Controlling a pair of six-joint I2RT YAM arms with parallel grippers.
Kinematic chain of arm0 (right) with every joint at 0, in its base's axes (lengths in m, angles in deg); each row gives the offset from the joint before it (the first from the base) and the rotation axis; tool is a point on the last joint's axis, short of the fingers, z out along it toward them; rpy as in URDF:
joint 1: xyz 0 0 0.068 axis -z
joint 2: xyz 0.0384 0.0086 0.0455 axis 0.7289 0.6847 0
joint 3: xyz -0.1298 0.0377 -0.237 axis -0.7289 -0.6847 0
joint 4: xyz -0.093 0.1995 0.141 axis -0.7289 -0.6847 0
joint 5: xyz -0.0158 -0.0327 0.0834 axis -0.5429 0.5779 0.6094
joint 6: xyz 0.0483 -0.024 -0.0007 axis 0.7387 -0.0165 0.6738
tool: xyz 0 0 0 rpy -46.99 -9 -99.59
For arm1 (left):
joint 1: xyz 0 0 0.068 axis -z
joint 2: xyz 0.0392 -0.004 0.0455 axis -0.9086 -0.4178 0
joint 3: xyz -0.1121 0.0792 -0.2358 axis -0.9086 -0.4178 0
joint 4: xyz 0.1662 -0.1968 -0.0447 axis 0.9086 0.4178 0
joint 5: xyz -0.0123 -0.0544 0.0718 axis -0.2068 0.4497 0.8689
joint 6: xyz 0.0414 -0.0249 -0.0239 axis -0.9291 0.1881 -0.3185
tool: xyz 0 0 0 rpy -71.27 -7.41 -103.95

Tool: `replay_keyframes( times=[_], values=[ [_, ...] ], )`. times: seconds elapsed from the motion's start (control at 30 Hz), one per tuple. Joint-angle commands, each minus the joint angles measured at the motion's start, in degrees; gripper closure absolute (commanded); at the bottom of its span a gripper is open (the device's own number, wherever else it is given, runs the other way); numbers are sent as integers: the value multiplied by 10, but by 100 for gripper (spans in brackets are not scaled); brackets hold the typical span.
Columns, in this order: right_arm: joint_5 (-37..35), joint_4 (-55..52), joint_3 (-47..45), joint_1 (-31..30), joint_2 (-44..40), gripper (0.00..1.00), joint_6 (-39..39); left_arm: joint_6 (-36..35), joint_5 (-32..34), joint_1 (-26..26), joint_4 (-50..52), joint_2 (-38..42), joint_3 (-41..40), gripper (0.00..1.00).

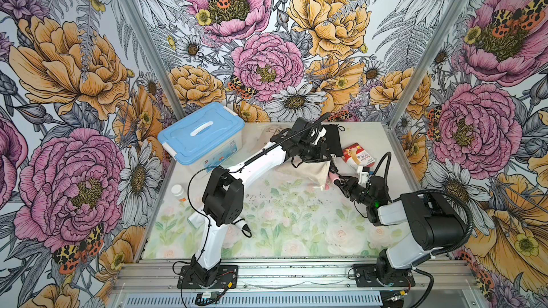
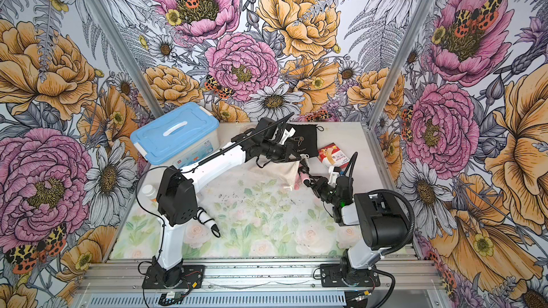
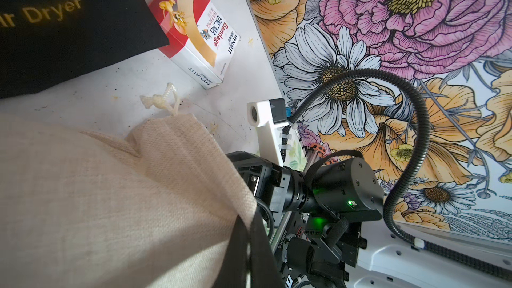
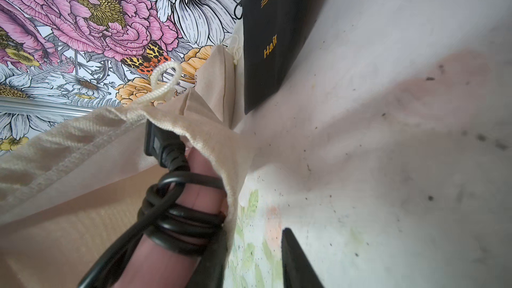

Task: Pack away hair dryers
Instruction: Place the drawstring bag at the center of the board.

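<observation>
Your left gripper is squeezed tight on the edge of the beige pouch. It holds that side up off the table. The pink hair dryer is partway inside the pouch's mouth. Its handle, with the black cord wound round it, sticks out toward your right gripper. In the right wrist view that gripper's two fingers stand apart, and you see only table between them. The pink handle sits just beside one finger, not in the gap.

A white hair dryer lies on the table near your left arm's base, partly hidden by the arm. The black pouch lies flat at the back, with a bandage box just beside it. A box with a blue lid sits at the back on your left, and a small white bottle is near it.
</observation>
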Motion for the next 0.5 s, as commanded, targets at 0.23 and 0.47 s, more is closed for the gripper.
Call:
replay_keyframes(
  times=[0.23,0.47],
  values=[
    [22,98,11,-24,34,68,30,3,-17,-9,-34,-3,25,100],
    [21,103,10,-34,27,68,35,2,-16,-16,-34,-3,23,100]
  ],
)
